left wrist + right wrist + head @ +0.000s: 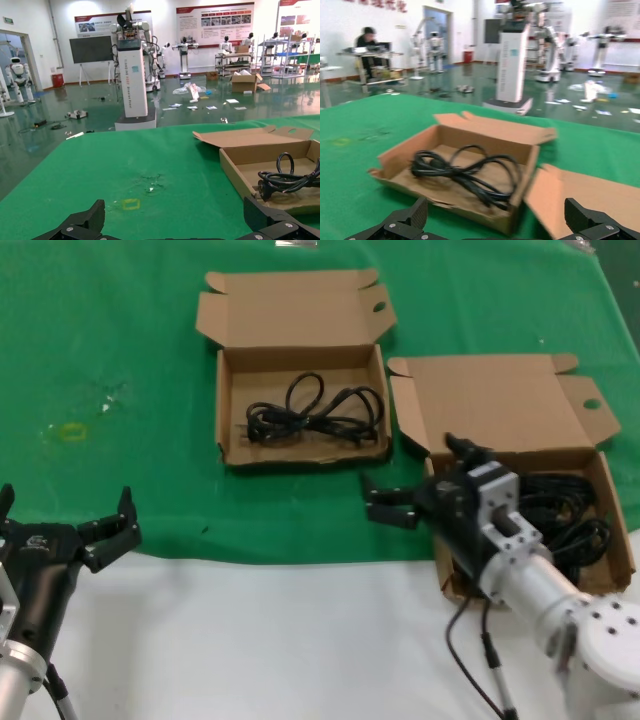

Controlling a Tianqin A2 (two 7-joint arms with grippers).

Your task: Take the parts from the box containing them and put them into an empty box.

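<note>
Inside both boxes (pixel 300 445) (pixel 612 502), seemingly cords (pixel 310 415).

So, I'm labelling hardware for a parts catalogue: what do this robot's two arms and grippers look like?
The left gripper is black with angular two-pronged fingers, on a black wrist housing bearing a small white logo; a black cable runs along the arm below. The right gripper has the same black fingers, behind it a silver block-shaped wrist module, then a white cylindrical arm segment with a round bolted joint and black cables hanging under it.
</note>
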